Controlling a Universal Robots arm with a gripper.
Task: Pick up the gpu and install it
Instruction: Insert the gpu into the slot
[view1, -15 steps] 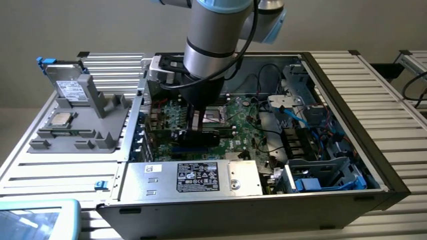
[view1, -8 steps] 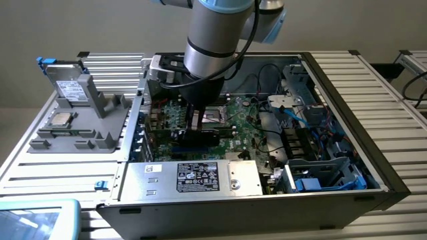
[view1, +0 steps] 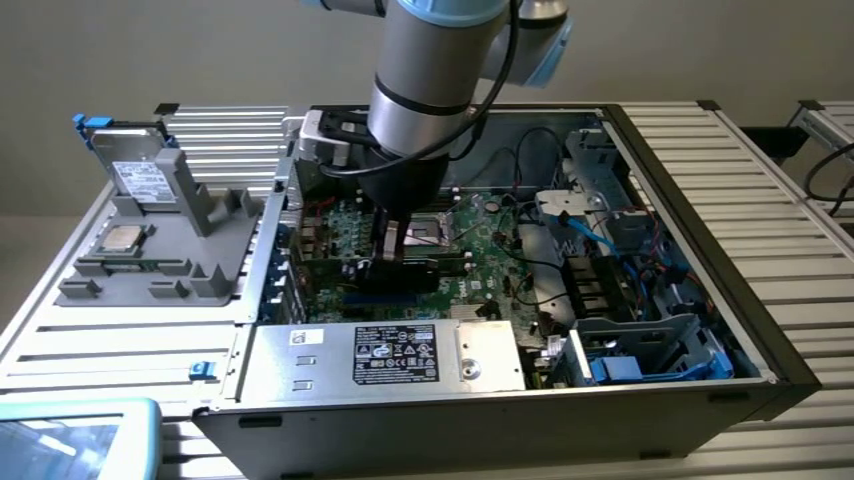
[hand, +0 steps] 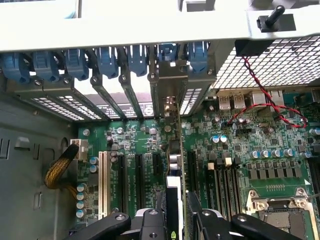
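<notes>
Gripper (hand: 177, 221) is holding the gpu (hand: 175, 167) edge-on, clamped on it, over the expansion slots (hand: 140, 182) by the motherboard's (hand: 240, 150) rear edge; the install step is seemingly underway, calling for card and bracket lining up with slot and rear opening

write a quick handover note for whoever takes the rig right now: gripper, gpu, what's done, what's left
Gripper: shut on the gpu, down inside the open computer case.
Gpu: upright and edge-on over the expansion slots of the motherboard, with its end bracket at the rear slot openings.
Done: gpu picked up and brought to the slot.
Left: full seating cannot be confirmed; gpu not yet released.
</notes>
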